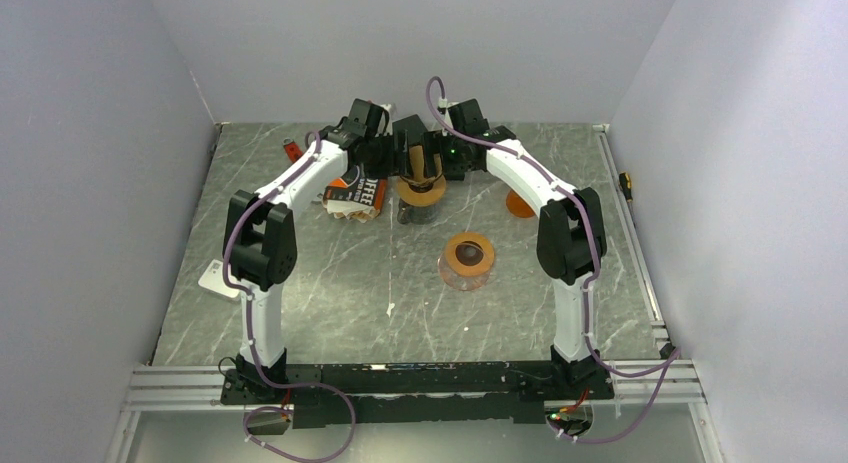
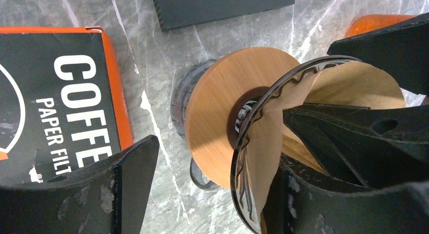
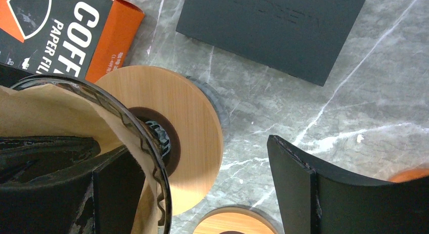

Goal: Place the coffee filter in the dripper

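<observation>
The brown coffee filter [image 2: 356,85] sits inside the glass cone of the dripper [image 2: 217,102], at the far middle of the tabletop [image 3: 303,112], just beside the orange-and-black filter box [image 2: 76,102]. My left pincer [image 2: 217,158] and right pincer [image 3: 205,148] both hang over it, fingers spread wide and clamped on nothing. One finger of each lies inside the cone against the paper.
</observation>
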